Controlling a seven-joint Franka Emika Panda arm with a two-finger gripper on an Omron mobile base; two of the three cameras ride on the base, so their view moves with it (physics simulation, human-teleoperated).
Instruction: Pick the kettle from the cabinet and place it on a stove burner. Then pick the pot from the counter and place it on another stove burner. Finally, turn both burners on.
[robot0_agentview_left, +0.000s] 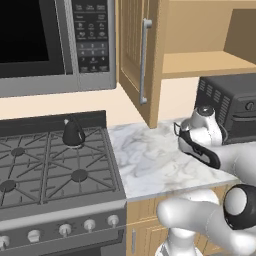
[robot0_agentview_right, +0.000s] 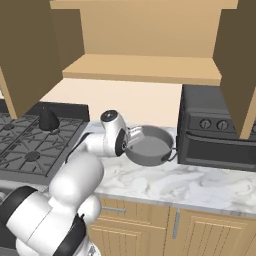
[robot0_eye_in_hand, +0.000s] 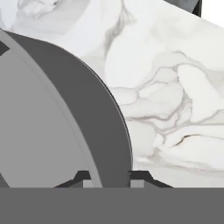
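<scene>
The hand is reaching down at the near left rim of the pot, which is sitting on the marble surface just left of the black toaster oven. Its fingers are spread open, straddling the pot's wall. The kettle is standing on the stove's far right burner, well left of the hand.

Evenly and softly lit throughout, without glare. Rendered sharp, free of blur or edge distortion. Only faint shading beyond the jaws.
</scene>
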